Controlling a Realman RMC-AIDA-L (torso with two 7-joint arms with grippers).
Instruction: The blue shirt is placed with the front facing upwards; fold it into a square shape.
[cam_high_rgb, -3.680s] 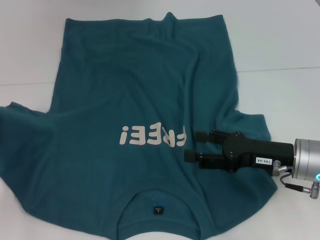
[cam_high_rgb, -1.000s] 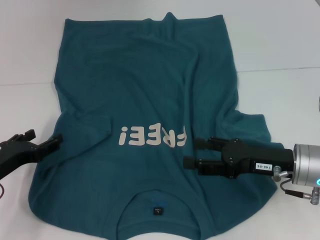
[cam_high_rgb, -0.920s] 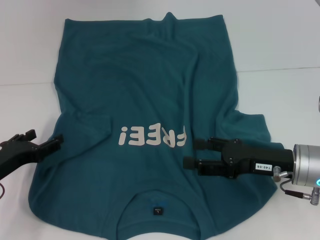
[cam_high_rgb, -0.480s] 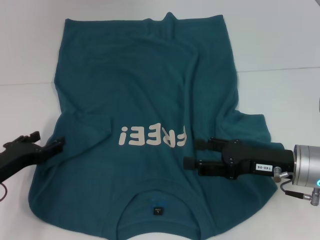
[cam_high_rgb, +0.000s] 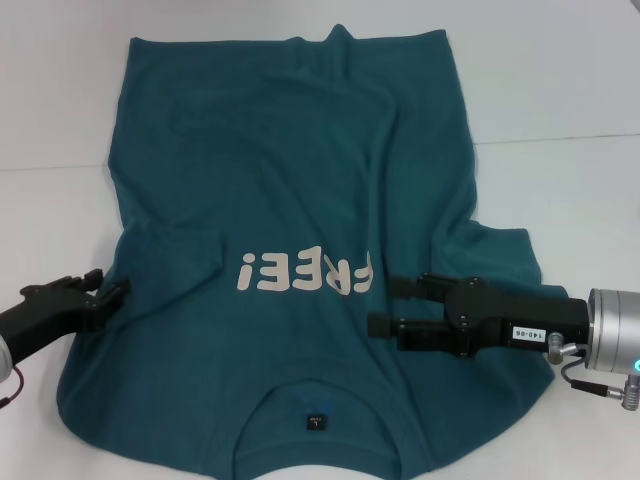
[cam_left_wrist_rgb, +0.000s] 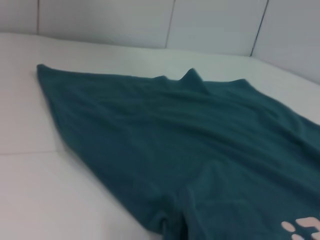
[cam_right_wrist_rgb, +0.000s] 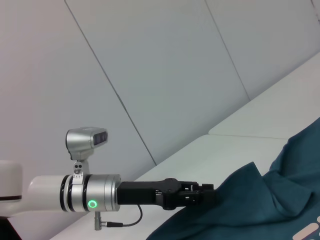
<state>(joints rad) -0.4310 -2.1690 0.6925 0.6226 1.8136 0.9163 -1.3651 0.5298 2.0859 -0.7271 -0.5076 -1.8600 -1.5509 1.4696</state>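
The blue shirt (cam_high_rgb: 290, 180) lies flat on the white table, front up, its collar tag (cam_high_rgb: 316, 420) at the near edge and the white "FREE!" lettering (cam_high_rgb: 305, 272) across the chest. Its left sleeve (cam_high_rgb: 180, 255) is folded inward onto the body. My left gripper (cam_high_rgb: 110, 285) sits low at the shirt's left edge, fingers slightly apart and holding nothing; the right wrist view shows the left gripper (cam_right_wrist_rgb: 212, 192) touching the cloth's edge. My right gripper (cam_high_rgb: 385, 305) hovers open over the right chest, beside the lettering. The left wrist view shows the far hem of the shirt (cam_left_wrist_rgb: 190, 140).
The white table (cam_high_rgb: 560, 90) extends beyond the shirt on all sides, with a seam line (cam_high_rgb: 570, 138) crossing its right part. White wall panels (cam_left_wrist_rgb: 100, 20) stand behind the table's far edge.
The left sleeve, spread out earlier, now lies folded in. My left gripper came in at the left edge and has since sunk lower, its fingers closer together. The right gripper barely moved.
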